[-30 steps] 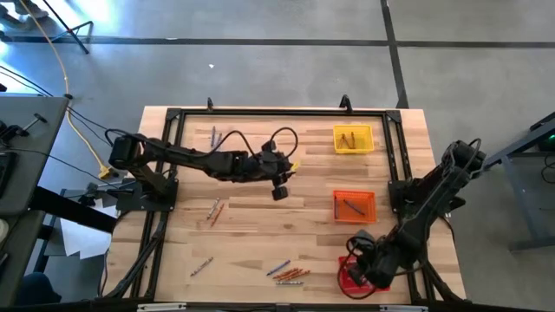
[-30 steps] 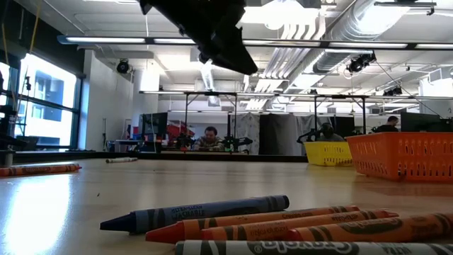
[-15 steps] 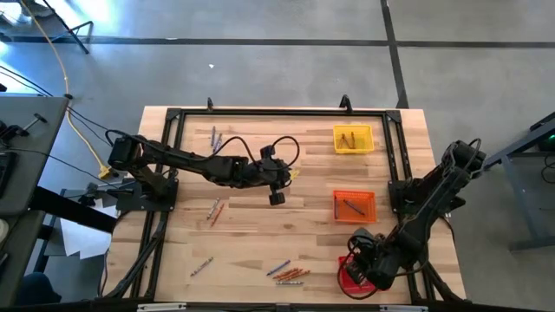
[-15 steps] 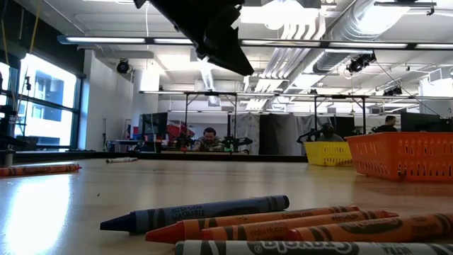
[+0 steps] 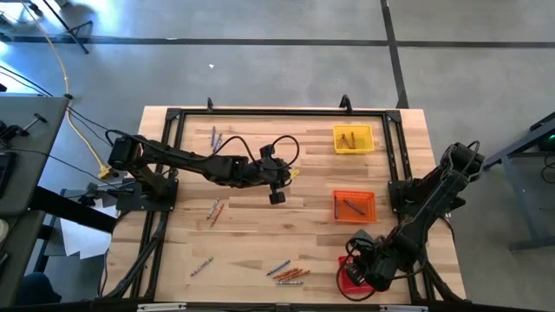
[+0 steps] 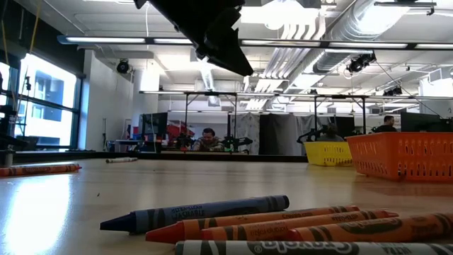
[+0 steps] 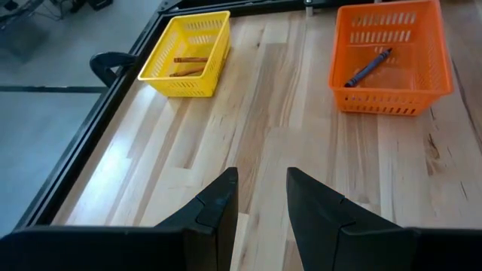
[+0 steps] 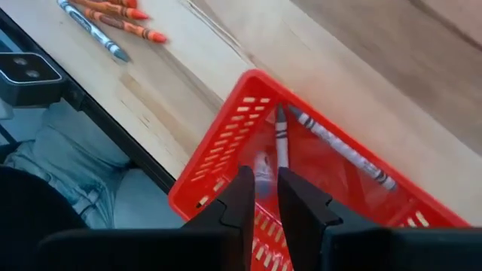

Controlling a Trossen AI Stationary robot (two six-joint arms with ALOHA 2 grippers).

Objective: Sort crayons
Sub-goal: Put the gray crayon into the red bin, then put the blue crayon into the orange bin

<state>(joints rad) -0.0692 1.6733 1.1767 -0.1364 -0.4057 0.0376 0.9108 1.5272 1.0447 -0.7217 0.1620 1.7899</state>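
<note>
Loose crayons lie flat on the wooden table: a cluster [image 5: 290,274] near the front edge, which also fills the low view's foreground [image 6: 212,211], a pair [image 5: 214,210] at the left, one [image 5: 201,266] at the front left, and two [image 5: 214,137] at the far left. My left gripper [image 7: 262,197] is open and empty above the table's middle [image 5: 289,173]. My right gripper [image 8: 260,192] hangs over the red tray [image 8: 226,154] at the front right, nearly shut, with a pale grey crayon [image 8: 262,167] at its fingertips. Whether my right gripper is pinching the pale grey crayon [image 8: 262,172] or has let go of it, and whether the crayon's far end rests on the tray floor, I cannot tell.
Two more crayons [image 8: 280,135] [image 8: 343,154] lie in the red tray. The orange tray [image 7: 388,56] holds two crayons, one of them blue. The yellow tray [image 7: 188,53] at the far right holds brownish crayons. A black frame [image 5: 277,111] borders the table.
My left gripper has shifted a little toward the table's near edge and then stayed still, open all the while.
</note>
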